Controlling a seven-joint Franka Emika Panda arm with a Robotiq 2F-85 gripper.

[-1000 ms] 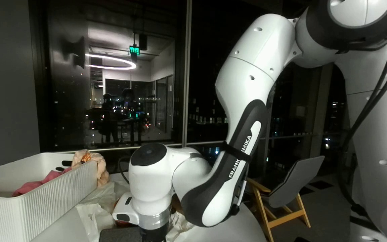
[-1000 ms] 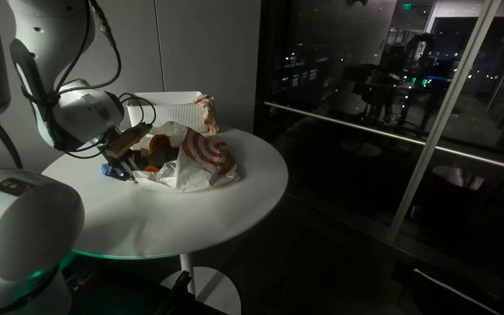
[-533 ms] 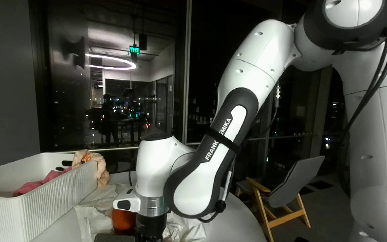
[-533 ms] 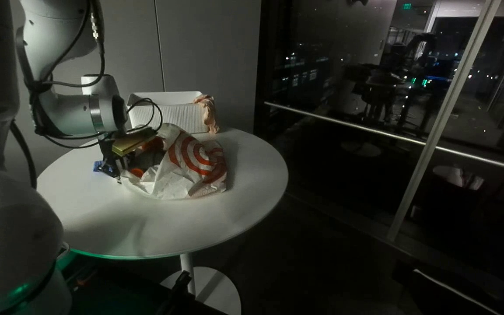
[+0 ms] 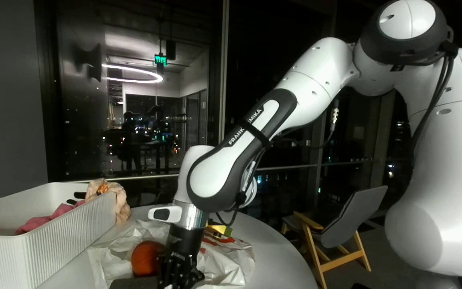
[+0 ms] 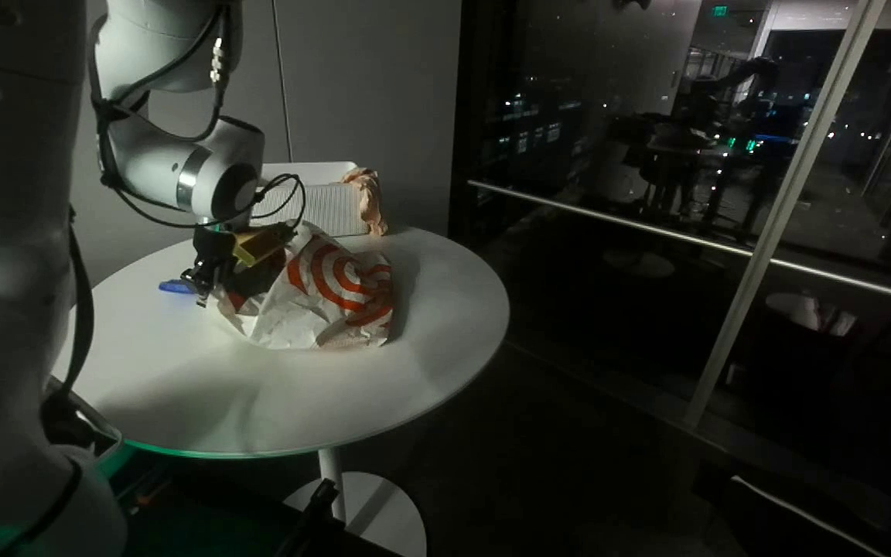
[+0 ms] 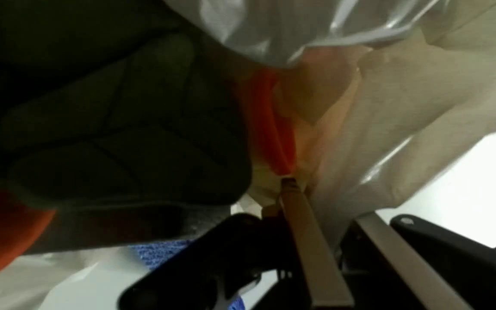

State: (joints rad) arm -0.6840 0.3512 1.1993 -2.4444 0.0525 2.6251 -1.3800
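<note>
"Where's the bag (image 6: 326,298)?"

"Slumped on the counter (image 6: 384,387), its mouth right at the hand (image 7: 325,200). The fingers (image 7: 313,254) stand partly apart, one wall of the bag pinched between them."

"How would you handle that?"

"Gently. I'd keep both fingers flat along that thin wall while squeezing, keeping the inner tip off the red strip (image 7: 276,133) and the dark green bundle (image 7: 123,129). The blue cloth (image 7: 162,250) just beside could snag, and the orange ball (image 5: 146,260) may roll."
</note>
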